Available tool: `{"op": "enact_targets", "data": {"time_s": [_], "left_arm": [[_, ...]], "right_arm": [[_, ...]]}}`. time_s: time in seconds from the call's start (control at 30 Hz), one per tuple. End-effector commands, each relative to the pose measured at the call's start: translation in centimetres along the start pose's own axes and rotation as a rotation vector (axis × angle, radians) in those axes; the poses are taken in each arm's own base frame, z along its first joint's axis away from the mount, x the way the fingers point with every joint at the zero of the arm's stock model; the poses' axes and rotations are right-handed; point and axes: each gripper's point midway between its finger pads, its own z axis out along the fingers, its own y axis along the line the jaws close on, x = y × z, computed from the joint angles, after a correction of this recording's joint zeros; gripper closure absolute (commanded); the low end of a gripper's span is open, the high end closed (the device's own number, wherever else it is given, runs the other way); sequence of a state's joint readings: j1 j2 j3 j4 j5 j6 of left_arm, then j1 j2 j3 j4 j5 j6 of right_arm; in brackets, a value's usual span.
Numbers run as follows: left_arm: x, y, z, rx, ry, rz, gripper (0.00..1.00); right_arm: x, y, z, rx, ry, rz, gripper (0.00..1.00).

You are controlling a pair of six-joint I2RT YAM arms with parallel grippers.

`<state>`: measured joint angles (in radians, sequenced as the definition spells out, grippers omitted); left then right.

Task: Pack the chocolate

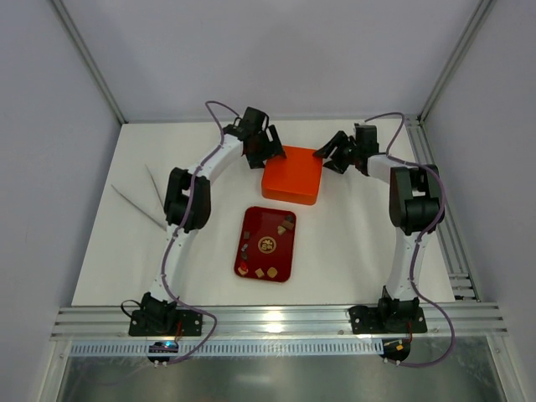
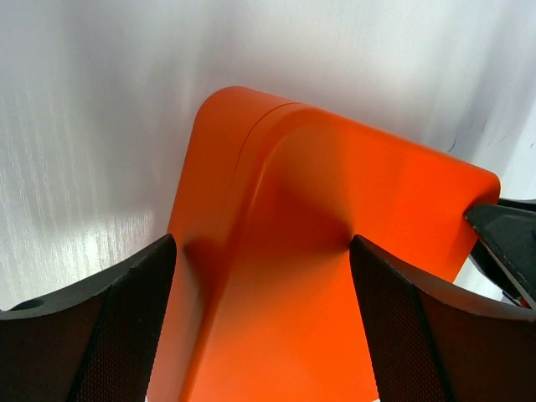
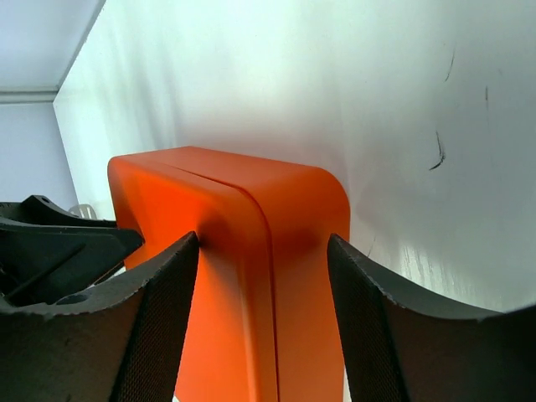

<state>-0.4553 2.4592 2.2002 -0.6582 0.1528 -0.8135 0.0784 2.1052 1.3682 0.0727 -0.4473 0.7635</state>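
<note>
The chocolate (image 1: 268,245), several small brown and tan pieces, lies in a dark red tray (image 1: 249,224) at mid table. Behind it stands the closed orange box (image 1: 293,177). My left gripper (image 1: 268,157) straddles the box's far left corner. In the left wrist view (image 2: 261,243) both fingers touch the orange box (image 2: 285,301). My right gripper (image 1: 323,159) straddles the far right corner. In the right wrist view (image 3: 264,239) its fingers are open around the box's corner. The box's cells are hidden under the lid.
Two thin pale sticks (image 1: 138,205) lie on the white table to the left of the left arm. A metal rail (image 1: 276,318) runs along the near edge. White walls close in the back and sides.
</note>
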Motion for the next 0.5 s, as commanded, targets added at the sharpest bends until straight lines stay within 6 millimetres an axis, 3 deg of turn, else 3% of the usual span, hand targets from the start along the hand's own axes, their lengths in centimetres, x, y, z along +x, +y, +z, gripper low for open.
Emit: {"op": "enact_targets", "data": {"time_s": [0.0, 0.3, 0.47], "left_arm": [[8.5, 9.7, 2.4, -0.31, 0.296, 0.053, 0.19], [9.3, 9.7, 2.8, -0.31, 0.358, 0.075, 0.19], [9.6, 9.9, 2.9, -0.316, 0.372, 0.073, 0.19]], "right_arm": [[0.3, -2.0, 0.5, 0.093, 0.016, 0.019, 0.37], [1.4, -4.1, 1.1, 0.19, 0.055, 0.002, 0.52], [2.4, -5.1, 1.2, 0.222, 0.08, -0.003, 0.55]]}}
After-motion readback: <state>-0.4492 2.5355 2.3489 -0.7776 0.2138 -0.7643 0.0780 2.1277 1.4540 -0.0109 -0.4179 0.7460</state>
